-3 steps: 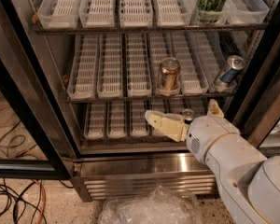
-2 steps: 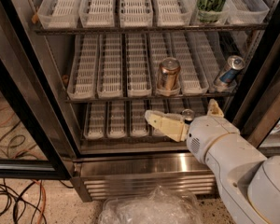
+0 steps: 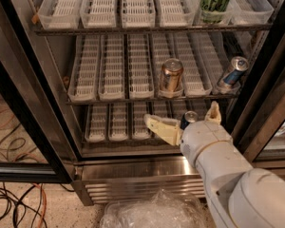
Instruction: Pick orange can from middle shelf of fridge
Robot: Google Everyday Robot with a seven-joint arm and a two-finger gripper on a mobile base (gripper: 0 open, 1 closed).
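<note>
The orange can [image 3: 171, 76] stands upright at the front of a white lane tray on the middle shelf [image 3: 115, 72] of the fridge [image 3: 133, 174]. My gripper [image 3: 186, 120] is below and slightly right of it, at the level of the lower shelf, with its cream fingers [image 3: 160, 127] spread wide open and holding nothing. A dark can top [image 3: 189, 118] shows between the fingers on the lower shelf. My white arm comes in from the lower right.
A slim blue-and-silver can [image 3: 232, 72] leans at the right end of the middle shelf. A tall green-and-black can [image 3: 214, 2] stands on the top shelf. Black door frames flank the opening. Cables [image 3: 14, 198] and crumpled plastic [image 3: 154, 213] lie on the floor.
</note>
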